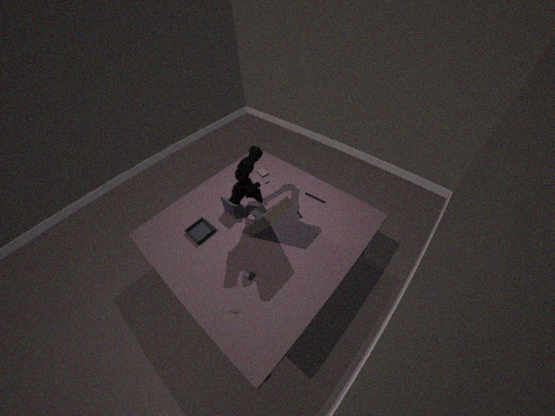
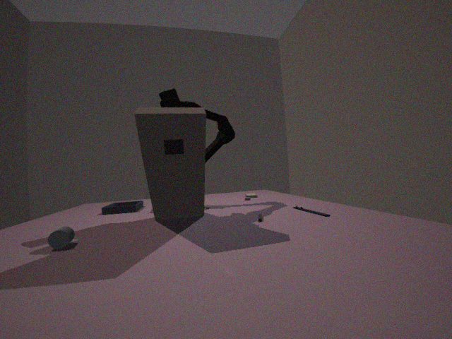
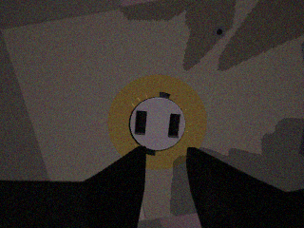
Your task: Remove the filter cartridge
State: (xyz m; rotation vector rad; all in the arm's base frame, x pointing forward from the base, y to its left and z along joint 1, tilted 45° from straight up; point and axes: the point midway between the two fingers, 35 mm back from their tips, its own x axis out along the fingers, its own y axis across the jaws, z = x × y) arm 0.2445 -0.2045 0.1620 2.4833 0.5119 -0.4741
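The round pale cartridge (image 3: 157, 124) sits in the service panel (image 1: 280, 209) (image 2: 175, 182) (image 3: 71, 95), inside a yellow ring (image 3: 120, 123). Its two dark slots stand side by side, nearly upright in the wrist view. Small dark notches show at its upper and lower edge. My gripper (image 3: 165, 155) (image 1: 260, 200) is partly open with nothing between the fingertips. In the wrist view the tips appear just below the cartridge face, over the ring's lower part; the distance to the face cannot be told. The tray (image 1: 200, 230) (image 2: 122, 208) is empty and stands apart from the panel.
A loose grey cylinder (image 1: 248, 275) (image 2: 61, 237) lies behind the panel. A dark bar (image 1: 315, 197) (image 2: 311, 211), a small dark piece (image 1: 299, 215) (image 2: 260, 217) and a pale block (image 1: 262, 172) (image 2: 251, 195) lie on the table. An upright slab (image 1: 231, 205) stands by the arm's base.
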